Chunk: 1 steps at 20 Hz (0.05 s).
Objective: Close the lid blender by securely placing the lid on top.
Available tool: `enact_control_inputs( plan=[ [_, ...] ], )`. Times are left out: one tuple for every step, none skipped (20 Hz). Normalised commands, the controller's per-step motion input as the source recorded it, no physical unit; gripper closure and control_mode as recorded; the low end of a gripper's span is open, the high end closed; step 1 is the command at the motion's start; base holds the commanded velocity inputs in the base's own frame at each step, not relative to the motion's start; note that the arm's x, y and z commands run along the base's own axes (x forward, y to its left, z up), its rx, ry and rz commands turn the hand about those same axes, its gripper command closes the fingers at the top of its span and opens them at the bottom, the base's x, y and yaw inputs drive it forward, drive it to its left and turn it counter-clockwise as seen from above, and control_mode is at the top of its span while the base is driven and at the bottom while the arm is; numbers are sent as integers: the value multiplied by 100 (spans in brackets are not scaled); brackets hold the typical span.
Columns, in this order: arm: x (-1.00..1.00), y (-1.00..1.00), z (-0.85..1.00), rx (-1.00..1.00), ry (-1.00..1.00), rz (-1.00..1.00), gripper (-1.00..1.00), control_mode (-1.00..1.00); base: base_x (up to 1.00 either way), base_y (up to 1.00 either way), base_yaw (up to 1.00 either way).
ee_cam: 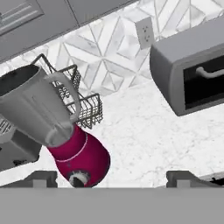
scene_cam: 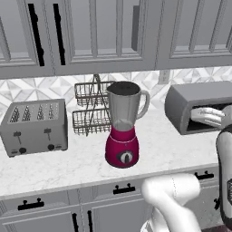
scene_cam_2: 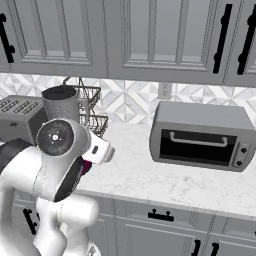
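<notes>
The blender (scene_cam: 122, 136) stands mid-counter on its magenta-red base, with a clear grey handled jar above it. The black lid (scene_cam: 123, 86) lies flat across the jar's mouth, and it also shows as a dark disc on the jar top (scene_cam_2: 59, 92). In the hand view the blender (ee_cam: 81, 159) leans across the left half, the lid (ee_cam: 15, 83) at its upper end. My gripper (ee_cam: 113, 177) is open; its two dark fingertips (ee_cam: 43, 177) stand far apart with nothing between them. It hangs back from the blender, to its right and out over the counter's front.
A silver toaster (scene_cam: 34, 127) sits left of the blender and a wire rack (scene_cam: 90, 111) stands behind it. A grey toaster oven (scene_cam_2: 200, 135) takes up the right of the marble counter (scene_cam: 81, 167). Wall cabinets (scene_cam: 104, 31) hang low above.
</notes>
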Motion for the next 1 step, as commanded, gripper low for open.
enact_control_inputs(
  plan=[
    [-100,-31,25,15,-100,1,-100,-100,0,0,0]
  ],
)
